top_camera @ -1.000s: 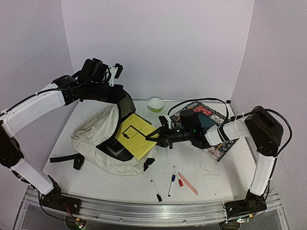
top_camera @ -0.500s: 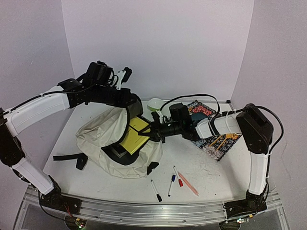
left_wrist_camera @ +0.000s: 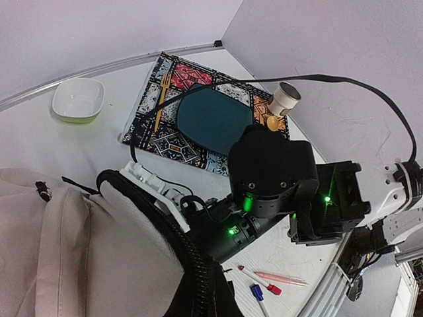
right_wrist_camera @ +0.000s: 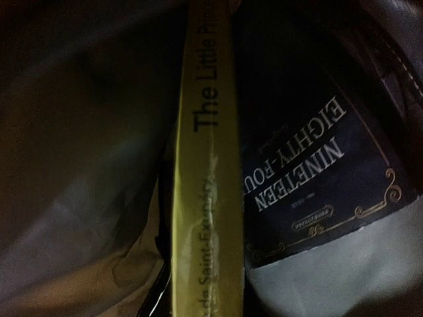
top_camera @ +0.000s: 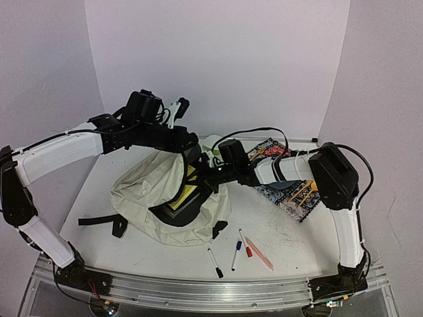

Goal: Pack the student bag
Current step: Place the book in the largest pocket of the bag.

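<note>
The student bag [top_camera: 142,191] lies on the table's left half, cream fabric with a black zipper rim [left_wrist_camera: 178,244]. My left gripper [top_camera: 190,144] is shut on that rim and holds the mouth lifted. My right gripper [top_camera: 203,178] reaches into the mouth, shut on a yellow book [top_camera: 187,190]. Only the near end of the book shows from above. In the right wrist view its yellow spine [right_wrist_camera: 205,198] stands beside a dark blue book [right_wrist_camera: 304,172] inside the dim bag. Only the left wrist view shows its own fingers.
A green-and-white bowl [left_wrist_camera: 78,99] sits at the back. A patterned placemat [top_camera: 291,191] with a teal oval [left_wrist_camera: 215,119] on it lies under my right arm. Three markers [top_camera: 236,254] and a pink pen [top_camera: 259,254] lie near the front edge. A black strap [top_camera: 99,220] trails left.
My right gripper has moved left and carried the yellow book into the bag's mouth. My left arm has swung right, drawing the lifted rim over the book.
</note>
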`<state>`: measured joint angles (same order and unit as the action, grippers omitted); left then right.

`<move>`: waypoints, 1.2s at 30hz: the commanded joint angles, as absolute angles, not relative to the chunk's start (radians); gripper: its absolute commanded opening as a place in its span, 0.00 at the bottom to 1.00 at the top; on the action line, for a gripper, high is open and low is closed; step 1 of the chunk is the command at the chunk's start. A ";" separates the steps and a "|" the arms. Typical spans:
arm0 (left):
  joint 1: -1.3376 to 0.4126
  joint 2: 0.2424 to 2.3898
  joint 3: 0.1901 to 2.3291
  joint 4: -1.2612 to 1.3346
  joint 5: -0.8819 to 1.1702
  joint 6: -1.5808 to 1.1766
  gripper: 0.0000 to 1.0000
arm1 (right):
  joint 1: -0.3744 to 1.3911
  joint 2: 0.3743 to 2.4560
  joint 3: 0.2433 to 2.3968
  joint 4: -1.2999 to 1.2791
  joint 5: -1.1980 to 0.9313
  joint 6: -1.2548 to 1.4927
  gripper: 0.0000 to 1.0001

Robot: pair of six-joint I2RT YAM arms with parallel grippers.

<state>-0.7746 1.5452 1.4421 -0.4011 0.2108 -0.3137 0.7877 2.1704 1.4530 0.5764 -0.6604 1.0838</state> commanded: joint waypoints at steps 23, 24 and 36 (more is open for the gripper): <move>-0.782 1.471 1.356 -0.280 0.051 -0.316 0.00 | 0.801 1.935 1.459 0.205 -0.366 0.586 0.83; -0.782 1.467 1.355 -0.279 0.047 -0.311 0.00 | 0.800 1.908 1.442 0.204 -0.349 0.569 0.83; -0.775 1.408 1.253 -0.334 0.111 -0.287 0.00 | 0.783 1.686 1.277 0.158 -0.189 0.394 0.88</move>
<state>-0.7785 1.4560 1.2891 -0.3518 0.0557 -0.3027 0.7943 1.7118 1.3158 0.1948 -0.2602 0.4662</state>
